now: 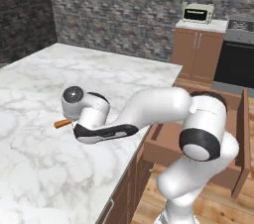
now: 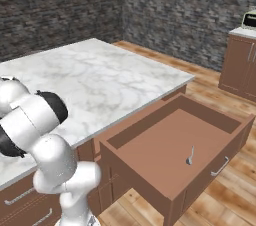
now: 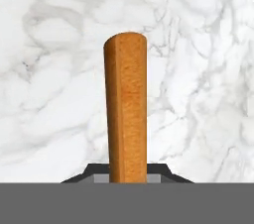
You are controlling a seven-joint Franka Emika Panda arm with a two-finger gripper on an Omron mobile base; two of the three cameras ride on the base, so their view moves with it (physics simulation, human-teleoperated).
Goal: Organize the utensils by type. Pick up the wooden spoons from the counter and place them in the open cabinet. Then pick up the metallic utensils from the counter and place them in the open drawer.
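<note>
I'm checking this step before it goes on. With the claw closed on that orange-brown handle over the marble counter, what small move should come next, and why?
Probably a short lift straight up. In the hand view the claw is shut on the orange-brown handle, which sits low over the counter. Raising it first should keep it from dragging before the swing towards the open drawer, where a small silvery spoon already lies.

Rendered evenly, bright and diffuse. Noted no hard shadows or glare on the counter [image 1: 59,84]. Slightly soft, pixelated throughout; stone wall [image 1: 124,10] dimmer. Saw no edge distortion.
</note>
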